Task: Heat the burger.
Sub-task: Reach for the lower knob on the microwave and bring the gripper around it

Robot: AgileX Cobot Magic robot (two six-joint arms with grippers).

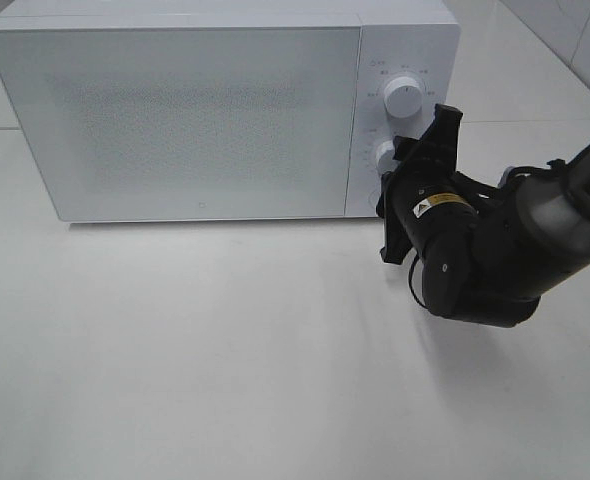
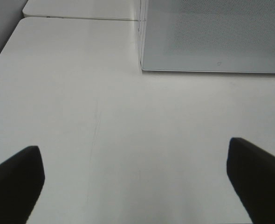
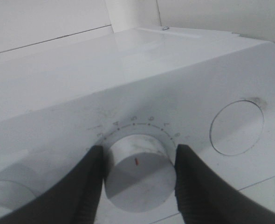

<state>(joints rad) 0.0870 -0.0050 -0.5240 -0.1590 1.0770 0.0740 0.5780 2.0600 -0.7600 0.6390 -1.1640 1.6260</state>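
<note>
Above the table (image 1: 225,380), right gripper (image 3: 138,156) clasps lower dial (image 3: 136,182) of the microwave (image 1: 175,110).

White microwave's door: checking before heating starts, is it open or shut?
Shut: the frosted door lies flush with the white control panel, with no gap visible.

A white box-shaped microwave oven (image 1: 205,110) stands near the far edge of the smooth white table (image 1: 225,360). Its grey speckled door (image 1: 185,120) is closed. On its right panel sit the upper knob (image 1: 404,97) and the lower knob (image 1: 385,153), both round and white. The faint marks around the lower knob are probably numbers.
</note>
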